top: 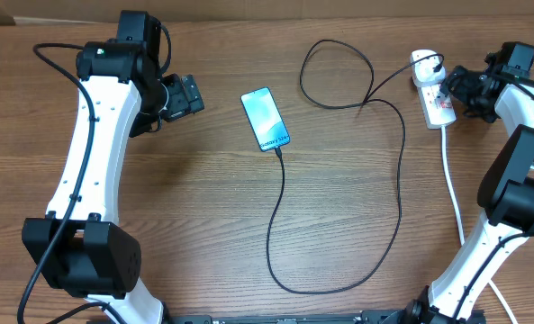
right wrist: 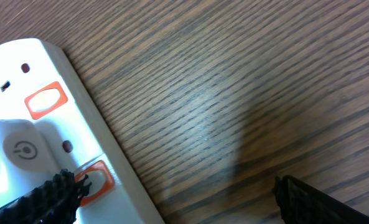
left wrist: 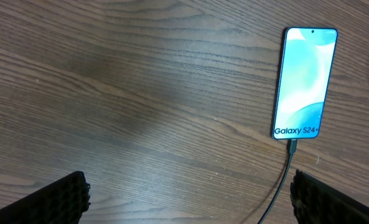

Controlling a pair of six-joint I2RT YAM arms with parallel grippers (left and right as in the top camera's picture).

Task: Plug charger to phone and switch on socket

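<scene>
Showing brown wood-grain surface [top: 203, 207] bearing phone [top: 266, 119], plugged-in charger [top: 402, 171] and socket [top: 436, 101], with left claw [top: 197, 94] and right claw [top: 449, 93] both spread, empty.

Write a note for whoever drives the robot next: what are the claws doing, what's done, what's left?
Left claw open, empty, beside the slim black-edged phone with the blue screen.
Right claw open, empty, at the white oblong power strip.
Done: the thin black charger cable is in the phone's bottom end; its white adapter sits on the strip.
Left: the strip's red rocker switches; cannot tell if any is on.
</scene>
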